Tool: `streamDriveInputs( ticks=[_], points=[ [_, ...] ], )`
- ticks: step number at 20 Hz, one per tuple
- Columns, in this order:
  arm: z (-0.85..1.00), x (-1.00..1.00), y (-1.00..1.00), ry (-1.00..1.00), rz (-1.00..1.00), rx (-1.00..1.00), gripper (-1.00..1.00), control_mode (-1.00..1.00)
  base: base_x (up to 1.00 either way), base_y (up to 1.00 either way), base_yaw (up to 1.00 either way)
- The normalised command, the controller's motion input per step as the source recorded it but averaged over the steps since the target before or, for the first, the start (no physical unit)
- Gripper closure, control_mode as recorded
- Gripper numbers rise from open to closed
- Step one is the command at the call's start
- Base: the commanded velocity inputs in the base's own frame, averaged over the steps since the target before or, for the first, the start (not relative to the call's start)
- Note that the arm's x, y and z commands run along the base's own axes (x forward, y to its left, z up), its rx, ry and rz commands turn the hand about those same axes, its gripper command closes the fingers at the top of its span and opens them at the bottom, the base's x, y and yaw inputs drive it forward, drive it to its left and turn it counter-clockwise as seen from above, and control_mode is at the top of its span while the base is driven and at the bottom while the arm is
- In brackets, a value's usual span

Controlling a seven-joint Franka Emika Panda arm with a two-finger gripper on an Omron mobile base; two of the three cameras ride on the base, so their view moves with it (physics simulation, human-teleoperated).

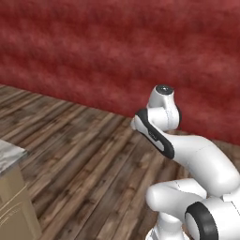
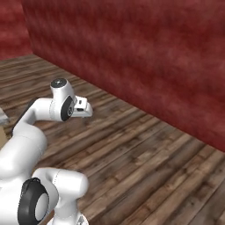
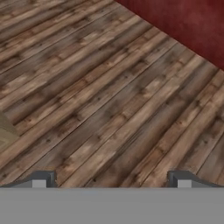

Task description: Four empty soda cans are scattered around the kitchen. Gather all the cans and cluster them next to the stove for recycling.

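A white robot arm [image 1: 197, 164] with dark joints stands folded over a wooden plank floor [image 1: 89, 159] in a simulated room. A dark red wall [image 1: 117, 51] runs across the far side of the room and meets the floor along a slanting line.

In the hand view, the pincer [image 3: 111, 179] points down at bare floorboards. Its two small dark fingertips [image 3: 41, 179] sit far apart near the left and right of the bottom edge, so the pincer is wide open, and nothing lies between them. A strip of the red wall shows at the far right corner of that view.

At the near left of the left base view is the corner of a kitchen counter with a pale marbled top and a tan cabinet front below it.

The floor in all three views is bare planks. No soda can or stove can be placed from these views.
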Motion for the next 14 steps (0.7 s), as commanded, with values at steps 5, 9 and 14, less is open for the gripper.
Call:
streamDriveInputs(
  ticks=[5, 9, 14],
  points=[
    [0.0, 0.0, 0.0, 0.0, 0.0, 0.0, -1.0, 1.0, 0.7, -0.06, 0.1],
    [0.0, 0.0, 0.0, 0.0, 0.0, 0.0, -1.0, 1.0, 0.7, -0.05, 0.08],
    [0.0, 0.0, 0.0, 0.0, 0.0, 0.0, -1.0, 1.0, 0.7, -0.04, 0.07]
  ],
)
